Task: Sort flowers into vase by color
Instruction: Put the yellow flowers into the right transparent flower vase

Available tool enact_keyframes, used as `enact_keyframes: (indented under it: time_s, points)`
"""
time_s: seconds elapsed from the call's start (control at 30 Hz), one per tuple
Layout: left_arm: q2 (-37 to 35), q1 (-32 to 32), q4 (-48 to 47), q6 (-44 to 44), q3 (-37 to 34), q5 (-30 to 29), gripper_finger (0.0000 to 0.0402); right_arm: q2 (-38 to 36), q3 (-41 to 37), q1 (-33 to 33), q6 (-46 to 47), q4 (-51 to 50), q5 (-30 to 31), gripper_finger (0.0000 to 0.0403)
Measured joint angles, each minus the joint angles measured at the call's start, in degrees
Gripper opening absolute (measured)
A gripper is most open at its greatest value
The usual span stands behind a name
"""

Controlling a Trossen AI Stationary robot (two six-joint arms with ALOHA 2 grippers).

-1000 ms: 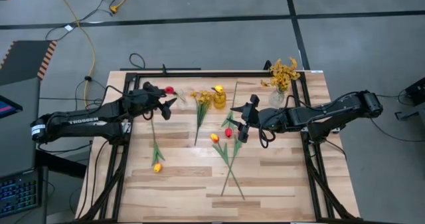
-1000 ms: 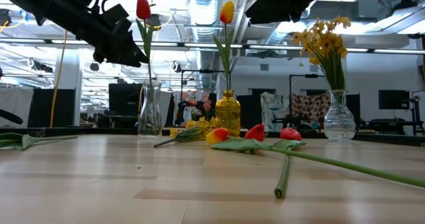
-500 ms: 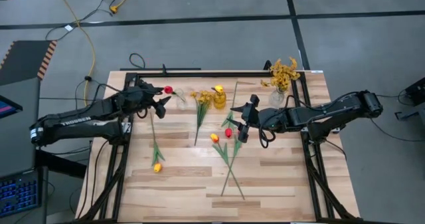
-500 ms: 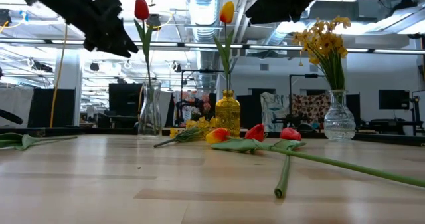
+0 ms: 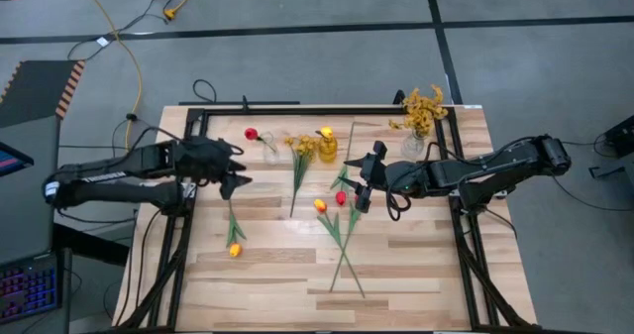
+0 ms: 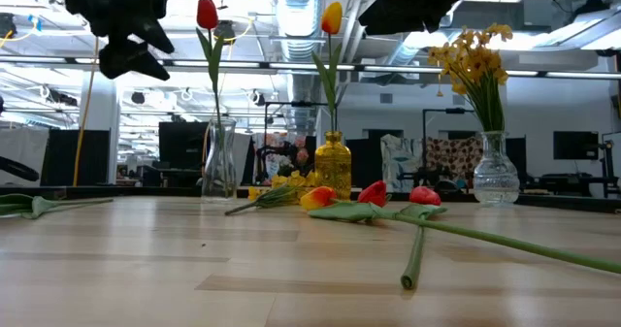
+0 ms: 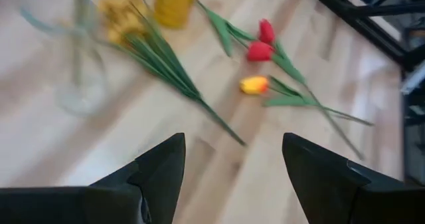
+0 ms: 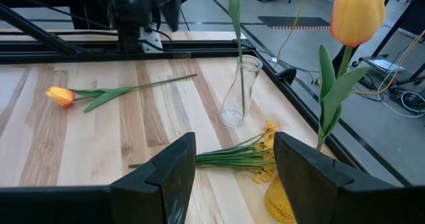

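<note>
Flowers are partly sorted: red tulip (image 5: 251,134) stands in clear glass vase (image 5: 270,148) at far left of wooden table (image 5: 267,265), yellow-orange tulip (image 5: 325,133) in amber vase (image 5: 327,151) far centre, mustard-yellow spray (image 5: 424,107) in clear vase (image 5: 413,146) far right. Still lying on table: 2nd mustard spray (image 5: 300,148) btwn the clear & amber vases, stems pointing near; 2 red tulips (image 5: 341,197) + 1 yellow-orange tulip (image 5: 320,205) in a crossed bunch at centre; lone yellow-orange tulip (image 5: 235,249) at near left, stem running toward far side. Left gripper (image 5: 234,178) hovers over left part of table, just near of the clear vase, fingers spread, holding nothing. Right gripper (image 5: 359,183) hangs right of centre, just beside the red heads, fingers spread & empty
</note>
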Motion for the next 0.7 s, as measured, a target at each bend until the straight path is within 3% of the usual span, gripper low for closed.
enact_keyframes:
  time_s: [0.13, 0.4, 0.7]
  points:
    - [2.7, -6.7, 1.2, -6.3, 0.0, -3.9, 0.0239, 0.0, 0.0, 0.0, 0.0, 0.0, 0.0, 0.0230]
    - [12.9, -19.8, 8.6, -13.6, 0.0, -19.8, 0.0240, 0.0, 0.0, 0.0, 0.0, 0.0, 0.0, 0.0230]
    - [27.8, -23.8, 25.2, -14.4, 0.0, -32.9, 0.0240, 0.0, 0.0, 0.0, 0.0, 0.1, 0.0, 0.0230]
